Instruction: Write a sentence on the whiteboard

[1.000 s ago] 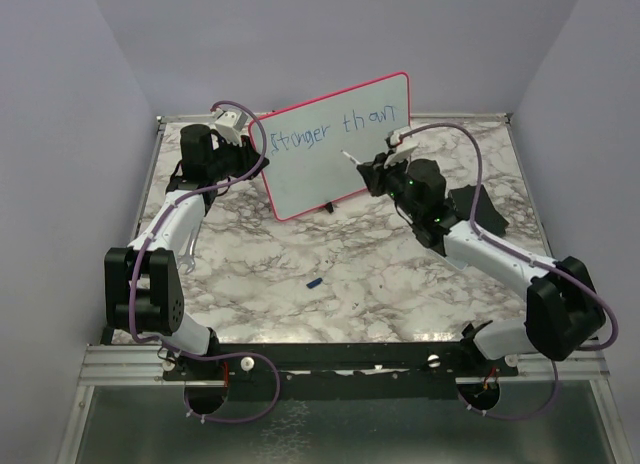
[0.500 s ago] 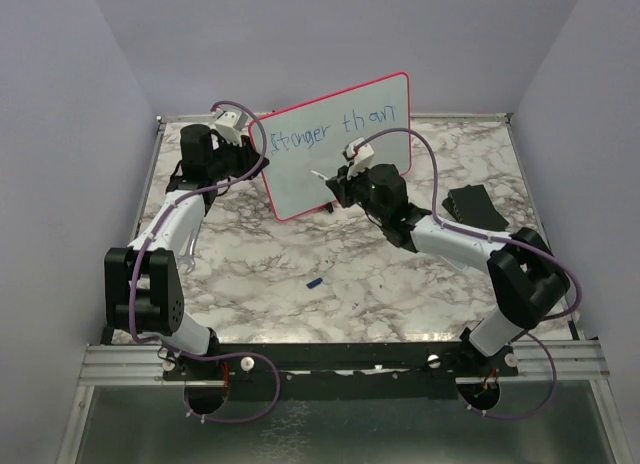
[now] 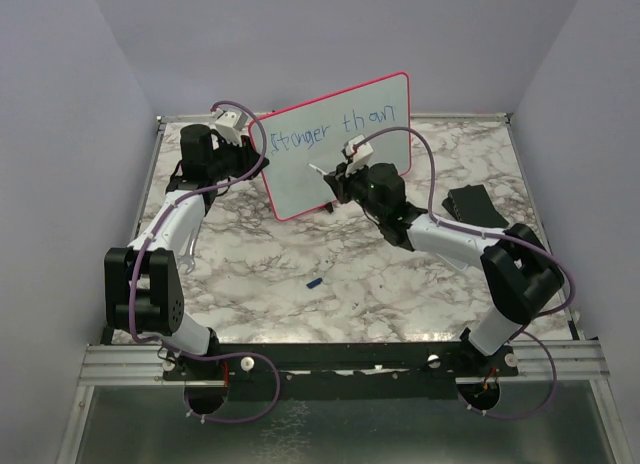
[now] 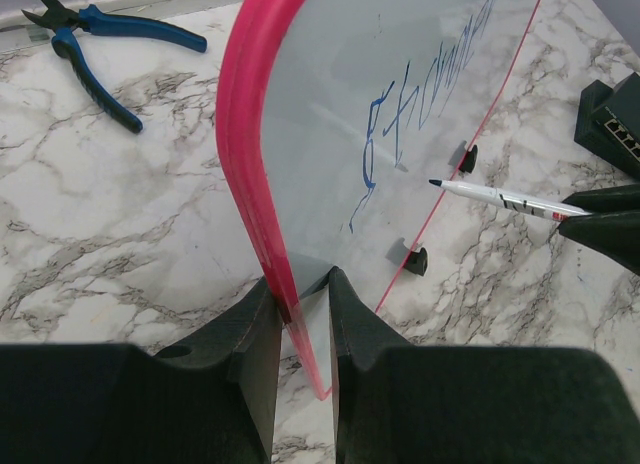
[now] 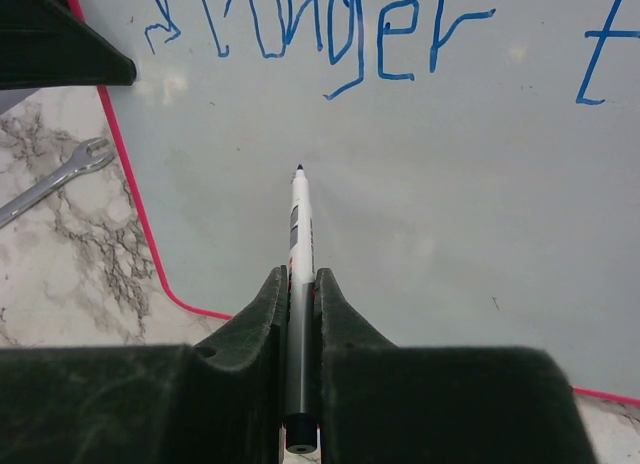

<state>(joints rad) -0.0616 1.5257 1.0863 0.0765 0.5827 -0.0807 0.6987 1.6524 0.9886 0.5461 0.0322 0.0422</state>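
**Fig.** Two-arm writing set-up, second row not yet begun.

**(a) Right gripper**, lower centre of the right-wrist view: clenched on the marker, barrel pinched between both fingers, tip fwd and aimed at bare board under the "ng" of row one. Whether the tip touches cannot be told; in the left-wrist view it looks just off the surface.

**(b) Left gripper**, bottom centre of the left-wrist view: closed on the pink-red frame of the whiteboard, about midway up its left edge, one finger on each face.

**(c) Whiteboard:** upper centre of the top view, upright w/ a slight lean, resting on two small black feet on the marble table.

**(d) The sentence**: blue, reads "Stronger than" across the top. The lower half is blank.

**Handling (est.):** the board is prob. light, stiff and slick-faced. On such small feet it would tip or skid under pen pressure, so the frame edge is the right hold, as in (b). The marker is thin and smooth, so it may slide back through the fingers if pressed hard. Light contact is advised.

**Surround:** pliers upper left of the left-wrist view; wrench at left of the right-wrist view; small blue item, poss. a cap, mid-table; dark pad at right.
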